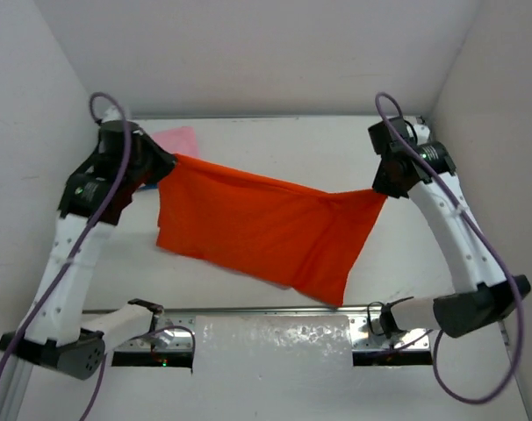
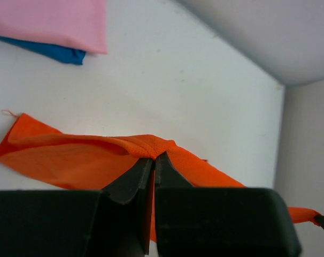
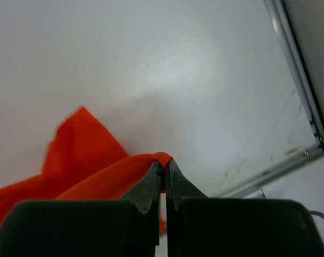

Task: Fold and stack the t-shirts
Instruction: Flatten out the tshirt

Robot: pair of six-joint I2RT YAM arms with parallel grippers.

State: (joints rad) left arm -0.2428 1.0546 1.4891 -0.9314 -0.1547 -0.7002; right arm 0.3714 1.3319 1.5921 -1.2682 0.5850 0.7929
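Observation:
The orange-red t-shirt (image 1: pixel 266 228) hangs stretched between my two grippers above the table, its lower edge drooping toward the front. My left gripper (image 1: pixel 167 162) is shut on its left corner; the left wrist view shows the cloth (image 2: pixel 87 158) pinched at the gripper's tips (image 2: pixel 154 158). My right gripper (image 1: pixel 382 188) is shut on its right corner; the right wrist view shows the cloth (image 3: pixel 92 166) pinched at that gripper's tips (image 3: pixel 164 163). The pink t-shirt (image 1: pixel 178 140) lies folded at the back left, on top of the blue t-shirt (image 2: pixel 55 51), of which only an edge shows.
White walls close in the table (image 1: pixel 283 140) on the left, back and right. A metal rail (image 1: pixel 266 311) runs along the near edge between the arm bases. A crinkled clear sheet (image 1: pixel 275 351) lies in front of the rail.

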